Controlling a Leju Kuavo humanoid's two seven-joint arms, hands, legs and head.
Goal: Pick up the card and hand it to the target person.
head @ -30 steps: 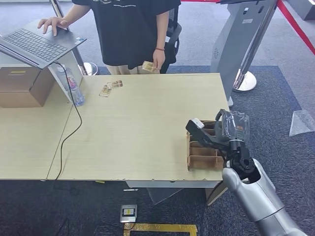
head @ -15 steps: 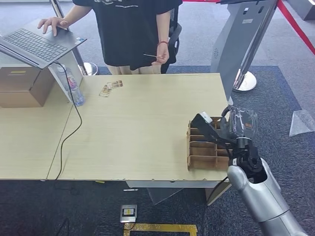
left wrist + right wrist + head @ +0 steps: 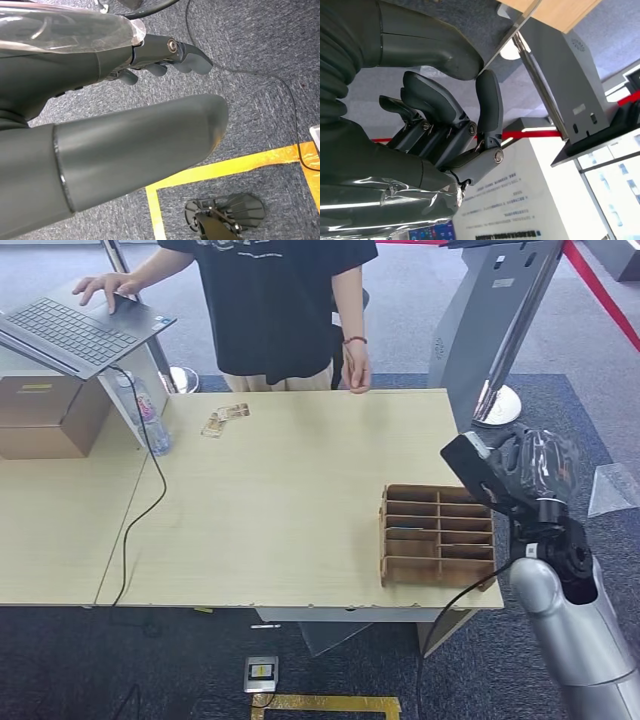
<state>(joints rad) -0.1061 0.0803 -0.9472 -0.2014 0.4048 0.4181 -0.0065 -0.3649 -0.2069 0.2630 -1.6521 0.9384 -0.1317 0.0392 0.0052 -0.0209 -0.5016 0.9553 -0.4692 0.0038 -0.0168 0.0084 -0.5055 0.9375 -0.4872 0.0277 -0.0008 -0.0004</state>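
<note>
Grey carpet surrounds a pale wooden table (image 3: 302, 500), and a brown slotted card holder (image 3: 436, 536) sits on that table at its near right corner. Just right of the holder and above it, the right hand (image 3: 504, 472) is raised, and the right wrist view shows its thumb and one finger (image 3: 490, 105) pinching a thin dark card (image 3: 512, 34) seen edge-on; in the head view that card appears as a dark flat piece at the fingertips, though its face is hard to make out. Far across the table from the holder, a person in a black shirt (image 3: 279, 300) stands at the far edge, one hand (image 3: 356, 368) hanging by the table edge, the other on a laptop (image 3: 75, 330). Two loose cards (image 3: 224, 418) lie well left of the holder, near a water bottle (image 3: 151, 420). Over the carpet and a yellow floor line (image 3: 234, 162), the left hand (image 3: 124, 100) holds nothing, fingers loosely extended.
</note>
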